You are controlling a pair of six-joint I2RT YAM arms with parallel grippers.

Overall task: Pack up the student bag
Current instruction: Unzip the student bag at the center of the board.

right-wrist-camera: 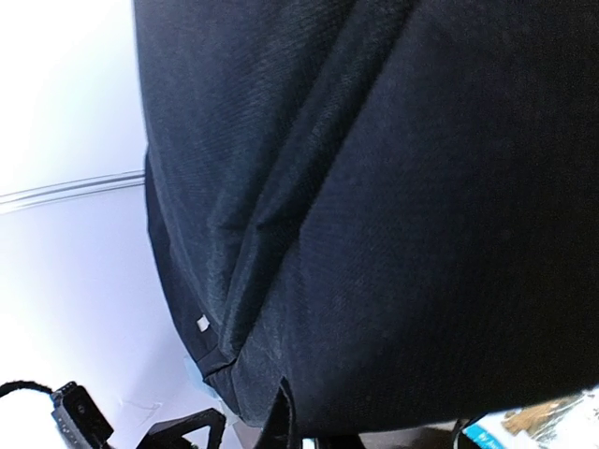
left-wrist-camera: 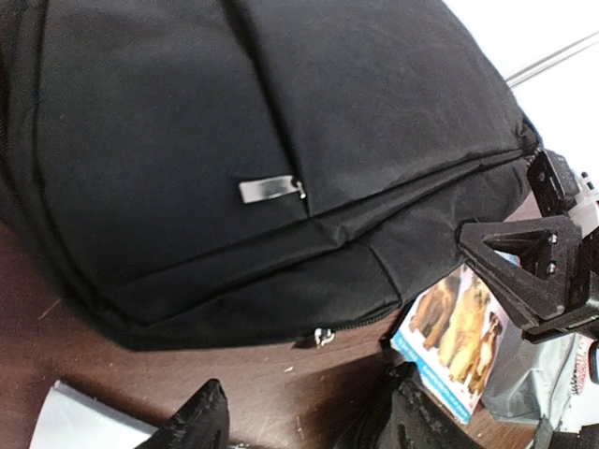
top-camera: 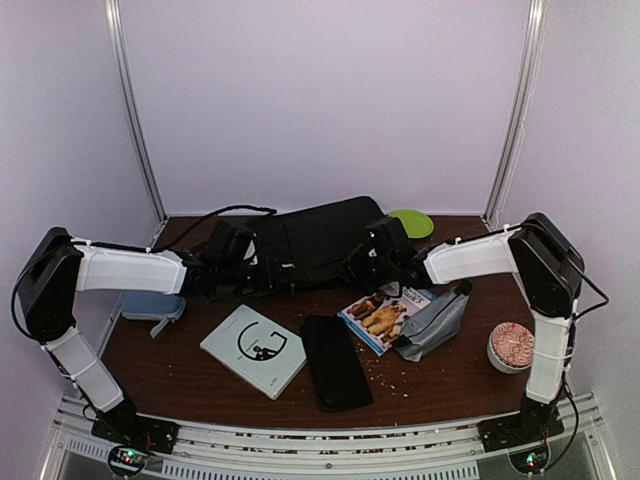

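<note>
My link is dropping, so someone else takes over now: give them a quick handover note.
Left gripper: open, empty, at the student bag's near edge.
Right gripper: shut, apparently pinching bag fabric at its right end.
The student bag lies at the back of the table; its zip looks closed.
Done: nothing seen packed.
Left: open the bag; white book, slim black case, dog book and grey pouch lie in front.

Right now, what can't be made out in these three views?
- Top external: jaws of left gripper and right gripper, lost against the student bag.
- Right wrist: grip falls below the bottom edge; pinched fabric or not, unclear.
- Top external: blue item half hidden under left arm.
</note>
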